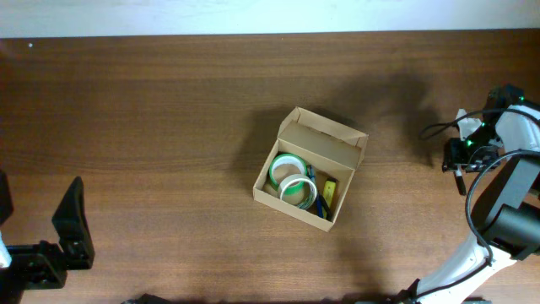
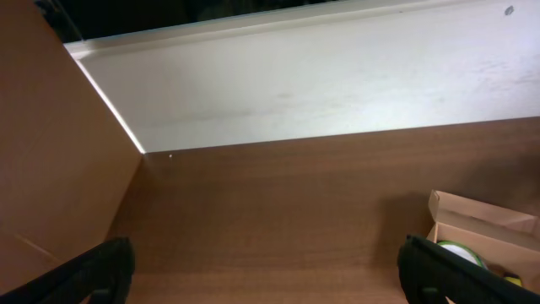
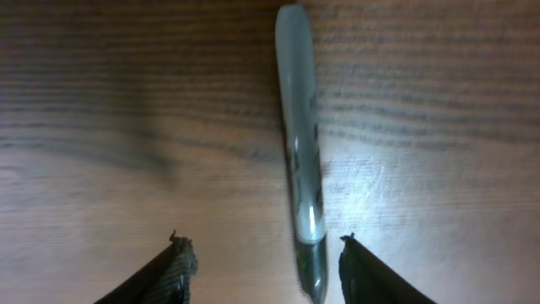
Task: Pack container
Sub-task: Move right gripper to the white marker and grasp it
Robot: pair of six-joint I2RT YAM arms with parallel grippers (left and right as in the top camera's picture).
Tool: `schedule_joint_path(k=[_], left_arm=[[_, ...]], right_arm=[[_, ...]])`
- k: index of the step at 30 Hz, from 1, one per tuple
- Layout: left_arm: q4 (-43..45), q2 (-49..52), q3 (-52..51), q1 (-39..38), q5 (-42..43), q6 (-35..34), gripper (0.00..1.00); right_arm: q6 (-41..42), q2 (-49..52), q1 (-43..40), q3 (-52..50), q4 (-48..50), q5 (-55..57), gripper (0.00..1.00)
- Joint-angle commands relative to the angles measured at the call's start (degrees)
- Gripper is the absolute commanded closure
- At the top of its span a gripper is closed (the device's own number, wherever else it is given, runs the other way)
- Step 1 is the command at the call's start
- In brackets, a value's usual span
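Container [image 1: 291,207] tan, flap [image 1: 331,135] up; left hand [image 2: 270,274] spread, right hand [image 3: 263,257] spread astride pen [image 3: 299,127]

Matt tan cardboard container [image 1: 325,139]; smooth wood-grain table [image 1: 169,127]; glossy plastic pen [image 3: 299,152].

1. The bench [image 1: 169,127] is dark brown wood, its grain running side to side, and it fills nearly all I see from overhead.
2. A white strip [image 1: 253,15] runs along the bench's far edge. In my left wrist view it is a broad pale surface [image 2: 337,84] that meets the wood in a straight line.
3. A slim grey pen [image 3: 299,143] lies flat on the bench, pointing away from me, with a bright glint near its near end. It is too blurred to read.
4. Two green-and-white tape rolls [image 1: 288,179] lie touching, right of the bench's middle. A small yellow item and blue pens sit just beside them.
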Motion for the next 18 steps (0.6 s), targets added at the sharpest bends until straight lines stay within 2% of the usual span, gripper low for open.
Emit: schedule_joint_path(k=[1, 5, 18], left_arm=[[0.02, -0.02, -0.11, 0.35, 0.17, 1.16, 0.0], [0.02, 0.0, -0.11, 0.35, 0.22, 1.11, 0.0], [0.02, 0.0, -0.11, 0.35, 0.22, 1.09, 0.0]], right_arm=[[-3.82, -0.02, -0.28, -1.95, 2.89, 3.76, 0.48], [-4.5, -0.02, -0.66, -2.34, 6.03, 5.29, 0.54], [-4.39, 0.07, -2.58, -3.93, 10.51, 3.58, 0.59]])
